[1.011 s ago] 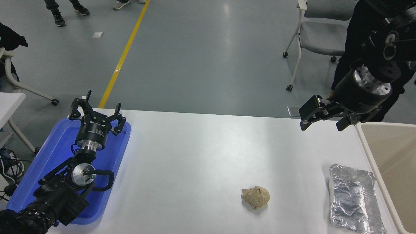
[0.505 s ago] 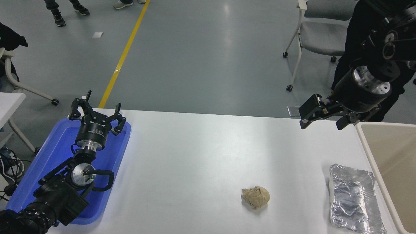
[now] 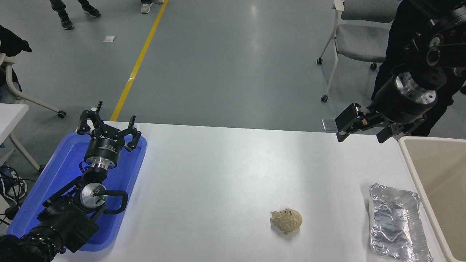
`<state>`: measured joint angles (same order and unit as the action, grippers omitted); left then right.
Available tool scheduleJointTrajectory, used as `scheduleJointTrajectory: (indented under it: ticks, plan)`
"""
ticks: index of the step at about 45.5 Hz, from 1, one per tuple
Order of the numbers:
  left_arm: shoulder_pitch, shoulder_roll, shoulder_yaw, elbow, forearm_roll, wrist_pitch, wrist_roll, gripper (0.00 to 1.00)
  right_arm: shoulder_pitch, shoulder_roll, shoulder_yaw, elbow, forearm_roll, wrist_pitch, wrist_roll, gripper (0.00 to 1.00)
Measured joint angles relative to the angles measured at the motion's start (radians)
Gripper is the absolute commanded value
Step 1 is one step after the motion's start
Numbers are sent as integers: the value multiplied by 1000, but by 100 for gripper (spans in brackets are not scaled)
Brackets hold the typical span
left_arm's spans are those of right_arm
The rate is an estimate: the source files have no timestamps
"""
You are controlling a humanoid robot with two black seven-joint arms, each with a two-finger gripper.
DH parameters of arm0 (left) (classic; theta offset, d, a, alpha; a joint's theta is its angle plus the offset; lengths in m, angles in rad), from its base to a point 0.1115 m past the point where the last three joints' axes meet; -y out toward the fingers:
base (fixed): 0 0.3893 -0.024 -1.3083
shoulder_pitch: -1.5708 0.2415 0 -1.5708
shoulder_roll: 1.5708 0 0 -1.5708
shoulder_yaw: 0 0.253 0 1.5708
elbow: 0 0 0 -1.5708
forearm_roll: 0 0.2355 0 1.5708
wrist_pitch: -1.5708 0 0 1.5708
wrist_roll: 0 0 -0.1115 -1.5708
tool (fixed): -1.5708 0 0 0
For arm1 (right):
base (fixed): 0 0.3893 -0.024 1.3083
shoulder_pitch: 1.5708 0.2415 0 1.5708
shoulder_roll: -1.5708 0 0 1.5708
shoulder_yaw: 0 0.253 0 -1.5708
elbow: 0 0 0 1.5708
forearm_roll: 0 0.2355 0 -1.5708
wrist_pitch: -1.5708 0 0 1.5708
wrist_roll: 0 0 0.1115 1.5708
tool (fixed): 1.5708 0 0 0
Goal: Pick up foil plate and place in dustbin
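We see the foil plate (image 3: 397, 222) lying flat on the smooth white table (image 3: 225, 174) near its right front corner; it is crinkled, shiny silver aluminium, rectangular with rounded corners and a ribbed rim, and it sits just beside the dustbin (image 3: 415, 171), whose thick pale rounded rim and plain beige plastic walls fill the right edge. To the plate's left, apart from it, rests a small crumpled tan paper ball (image 3: 286, 220), lumpy and matte. We find the right gripper (image 3: 358, 131) hovering above the table's far right edge, well apart from the plate, its black blocky fingers spread and holding nothing; behind it a polished metal wrist cylinder gleams. The left gripper (image 3: 109, 125) is parked at the lower left over a shallow glossy blue plastic tray (image 3: 58, 171), its curved black fingers splayed apart and empty.
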<state>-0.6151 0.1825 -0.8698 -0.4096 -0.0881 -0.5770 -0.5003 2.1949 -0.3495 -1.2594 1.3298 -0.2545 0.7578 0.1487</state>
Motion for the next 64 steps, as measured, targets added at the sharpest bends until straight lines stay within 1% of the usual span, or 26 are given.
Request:
scheduleJointTrajectory:
  ticks: [35,47,59,64]
  plan:
    - [0,0,0,0,1,0,0,100,-46,-13,-18,-83,-9,-11,0,100]
    - [0,0,0,0,1,0,0,100,-76,-35,-25,-87,-12,-99,0,100]
    - [0,0,0,0,0,0,0,100,-100,-64,-87,-88,-15,-167,0,100]
    - [0,0,0,0,0,0,0,100,-118,-85,-115,-89,-45,-207,0,100]
